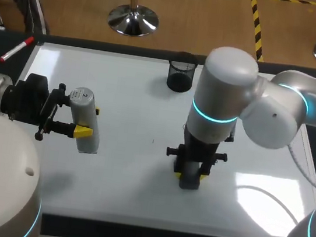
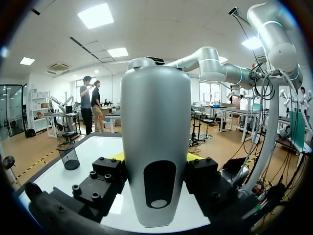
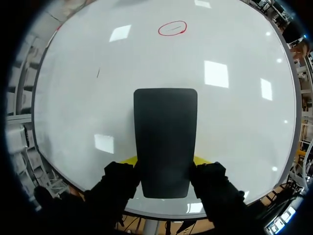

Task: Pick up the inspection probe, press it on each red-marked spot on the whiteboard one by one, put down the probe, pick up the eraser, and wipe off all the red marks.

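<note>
My left gripper (image 1: 88, 122) is shut on the silver inspection probe (image 1: 84, 114) and holds it in the air over the left part of the whiteboard (image 1: 123, 196). In the left wrist view the probe (image 2: 155, 147) stands between the yellow-tipped fingers (image 2: 117, 156). Near the board's middle, my right gripper (image 1: 188, 173) points straight down, shut on the black eraser (image 1: 189, 181). Seen from the right wrist, the eraser (image 3: 165, 142) lies flat against the whiteboard (image 3: 234, 122). A red oval mark (image 3: 172, 28) sits well ahead of it. The head view shows no red mark.
A black mesh cup (image 1: 180, 76) stands at the board's far edge, also seen past the probe as the cup (image 2: 68, 155). A red marker pen (image 1: 16, 49) lies off the board at the far left. A tiny dark speck (image 3: 98, 72) marks the board beside the eraser.
</note>
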`<state>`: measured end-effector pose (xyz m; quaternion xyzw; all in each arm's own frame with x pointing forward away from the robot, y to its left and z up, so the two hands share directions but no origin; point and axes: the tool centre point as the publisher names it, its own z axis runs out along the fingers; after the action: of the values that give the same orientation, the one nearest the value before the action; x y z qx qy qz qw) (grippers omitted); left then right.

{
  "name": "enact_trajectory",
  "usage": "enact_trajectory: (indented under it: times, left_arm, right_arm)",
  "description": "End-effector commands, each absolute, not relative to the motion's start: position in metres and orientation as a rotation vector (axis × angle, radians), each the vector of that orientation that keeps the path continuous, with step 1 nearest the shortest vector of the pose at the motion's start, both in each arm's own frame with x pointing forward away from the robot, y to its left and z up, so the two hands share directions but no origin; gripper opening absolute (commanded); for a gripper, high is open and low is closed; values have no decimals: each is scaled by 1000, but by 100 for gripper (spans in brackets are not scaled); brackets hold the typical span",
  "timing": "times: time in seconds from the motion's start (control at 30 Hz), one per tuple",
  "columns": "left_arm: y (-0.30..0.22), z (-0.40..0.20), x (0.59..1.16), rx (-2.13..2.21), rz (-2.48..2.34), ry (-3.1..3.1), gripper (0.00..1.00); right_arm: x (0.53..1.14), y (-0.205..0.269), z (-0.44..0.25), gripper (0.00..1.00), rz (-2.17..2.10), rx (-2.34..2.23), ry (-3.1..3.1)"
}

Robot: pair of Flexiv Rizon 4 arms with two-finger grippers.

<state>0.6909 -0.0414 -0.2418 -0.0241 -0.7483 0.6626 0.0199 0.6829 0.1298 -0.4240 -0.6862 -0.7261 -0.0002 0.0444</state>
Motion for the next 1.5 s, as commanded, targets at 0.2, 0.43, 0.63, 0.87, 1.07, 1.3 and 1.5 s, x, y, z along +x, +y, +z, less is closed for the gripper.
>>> enact_trajectory:
  times: [0.2,0.43,0.63,0.87,1.07,1.3,1.5]
  left_arm:
    - [-41,-241,690,-75,2057,-2323,0]
    - [-41,-241,690,-75,2057,-2323,0]
    - [-41,-241,690,-75,2057,-2323,0]
    - [-41,-241,690,-75,2057,-2323,0]
    - [-41,-241,690,-75,2057,-2323,0]
    - [-41,-241,690,-75,2057,-2323,0]
    - [-41,-241,690,-75,2057,-2323,0]
  right_arm:
    - [679,155,-412,0,-14,-2065,-2264]
    - [677,169,-419,0,-10,-2029,-2281]
    - [679,173,-425,0,0,-2012,-2280]
    - [678,167,-432,0,15,-2011,-2274]
    - [678,150,-437,0,23,-2027,-2260]
    - [679,125,-437,0,24,-2067,-2221]
    - [678,103,-435,0,30,-2108,-2193]
